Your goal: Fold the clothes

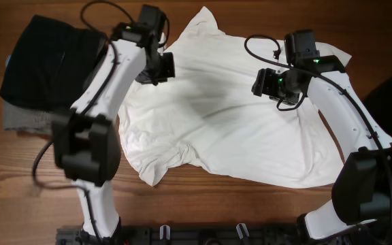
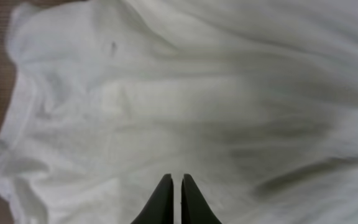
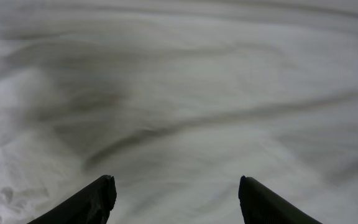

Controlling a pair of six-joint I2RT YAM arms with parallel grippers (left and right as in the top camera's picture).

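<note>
"Left tool (image 2: pixel 174 177): what's it holding?"

"Nothing. It's clenched tight and hangs over the T-shirt's (image 1: pixel 216 129) shoulder end. My right tool (image 3: pixel 174 180) is spread wide, empty, above the hem half."

"And the shirt's long axis?"

"It runs sideways across the worktop (image 1: pixel 216 204), under both tools. I judge each arm nearest its own end."

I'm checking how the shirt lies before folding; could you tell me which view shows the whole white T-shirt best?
The overhead view: the white T-shirt lies spread out there, with most of its outline visible around the arms. Both wrist views show only close-up wrinkled white fabric; the left one also catches an edge.
</note>
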